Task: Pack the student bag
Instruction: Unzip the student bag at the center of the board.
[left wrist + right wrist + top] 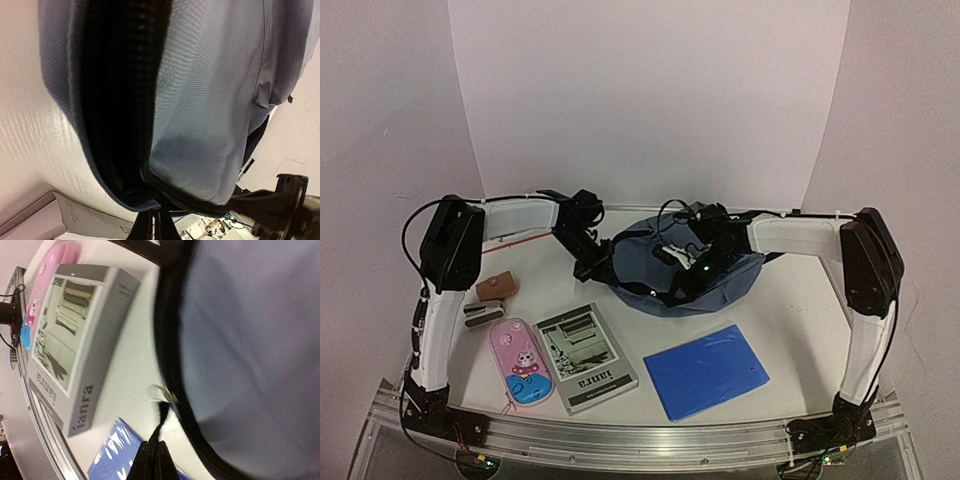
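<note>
Bag (728,287), pinched by left gripper (151,223) (right gripper (152,459) too)

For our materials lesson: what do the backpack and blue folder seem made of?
The student bag: matte woven fabric, likely synthetic; fine weave ribs show close up. The blue folder: probably smooth plastic, slight sheen with light streaks, though card is possible.

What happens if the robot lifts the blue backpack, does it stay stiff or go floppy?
Probably floppy: the student bag lies slumped on the table, and up close its cloth looks thin and soft. Lifted by one edge, it would likely sag and fold. It seems unlikely to roll, since it sits wide and low.
</note>
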`<state>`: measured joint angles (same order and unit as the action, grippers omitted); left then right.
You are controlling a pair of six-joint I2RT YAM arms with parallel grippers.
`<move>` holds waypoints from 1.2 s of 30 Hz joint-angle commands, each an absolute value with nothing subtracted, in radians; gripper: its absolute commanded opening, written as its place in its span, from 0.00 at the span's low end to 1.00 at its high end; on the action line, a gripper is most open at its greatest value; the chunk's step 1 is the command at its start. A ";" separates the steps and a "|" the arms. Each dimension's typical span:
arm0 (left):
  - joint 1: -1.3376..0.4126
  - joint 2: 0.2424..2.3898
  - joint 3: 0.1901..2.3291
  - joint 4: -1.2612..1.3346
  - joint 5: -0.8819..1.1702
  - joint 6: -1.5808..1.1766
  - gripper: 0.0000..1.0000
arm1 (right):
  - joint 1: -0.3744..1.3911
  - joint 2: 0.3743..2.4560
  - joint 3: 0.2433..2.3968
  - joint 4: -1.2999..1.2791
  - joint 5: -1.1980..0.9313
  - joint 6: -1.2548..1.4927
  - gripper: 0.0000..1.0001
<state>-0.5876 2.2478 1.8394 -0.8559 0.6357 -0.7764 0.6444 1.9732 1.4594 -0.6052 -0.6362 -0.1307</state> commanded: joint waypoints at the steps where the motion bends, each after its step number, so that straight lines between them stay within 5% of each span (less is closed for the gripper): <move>1: -0.546 2.200 1.830 -0.872 0.619 -0.732 0.00 | 0.556 1.888 1.434 -0.652 -0.602 -0.198 0.00; 20: -0.471 2.233 1.866 -0.941 0.612 -0.629 0.00 | 0.186 1.917 1.397 -0.865 -0.427 -0.520 0.00; 29: -0.492 2.282 1.914 -0.909 0.646 -0.614 0.00 | 0.149 1.909 1.387 -0.898 -0.450 -0.533 0.00; 32: -0.518 2.309 1.941 -0.926 0.652 -0.597 0.00 | 0.153 1.914 1.425 -0.912 -0.500 -0.495 0.11; 36: -0.541 2.317 1.911 -0.891 0.669 -0.617 0.00 | 0.185 1.887 1.498 -0.916 -0.564 -0.446 0.43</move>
